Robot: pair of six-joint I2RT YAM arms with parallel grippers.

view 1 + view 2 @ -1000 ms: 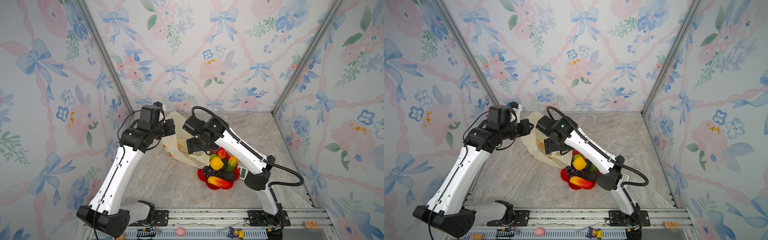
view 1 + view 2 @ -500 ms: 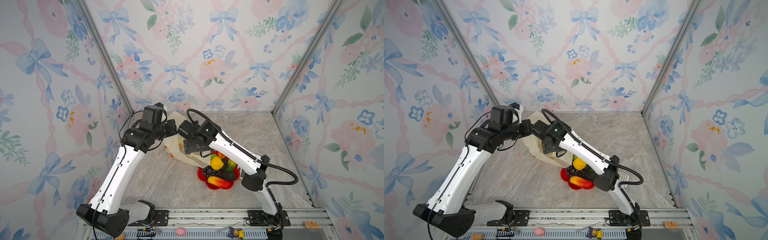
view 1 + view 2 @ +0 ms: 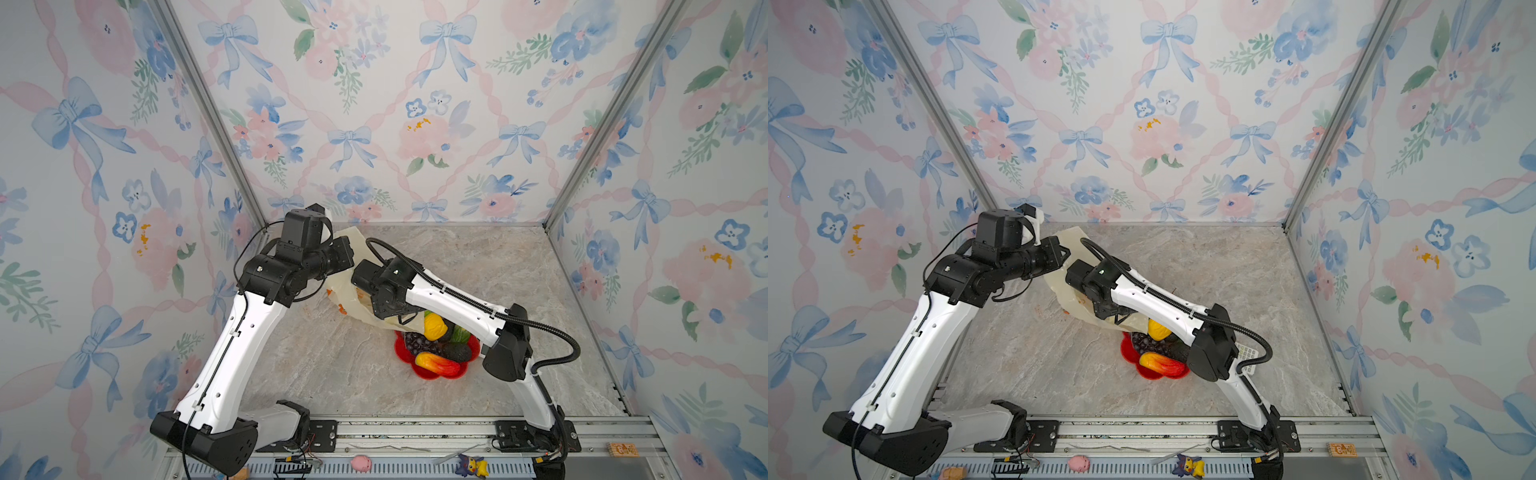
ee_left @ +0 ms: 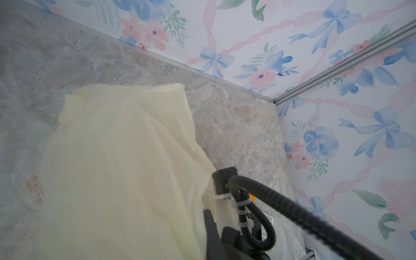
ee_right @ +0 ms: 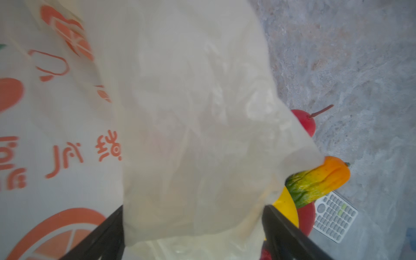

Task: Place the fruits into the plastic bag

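Observation:
The plastic bag (image 3: 345, 291) (image 3: 1065, 286), pale yellow with orange print, hangs from my left gripper (image 3: 351, 254), which is shut on its upper edge. In the left wrist view the bag (image 4: 123, 168) covers one finger. My right gripper (image 5: 193, 207) is open, with a loose flap of the bag (image 5: 191, 112) between its wide jaws. The fruits lie heaped on a red dish (image 3: 424, 376): the yellow lumpy one (image 3: 434, 326), purple grapes (image 3: 415, 343), a dark avocado (image 3: 457, 352) and a red-yellow mango (image 3: 438, 363). The right wrist view shows a green-orange mango (image 5: 319, 180) and a red apple (image 5: 307, 122).
A white keypad device (image 3: 1246, 357) (image 5: 333, 216) lies on the marble floor beside the dish, under the right arm. Flowered walls close in the left, back and right sides. Small toys, among them a pink pig (image 3: 360, 462), sit on the front rail.
My right arm has lowered its gripper at the bag's lower part, and its jaws have narrowed slightly around the flap. The left arm has barely moved.

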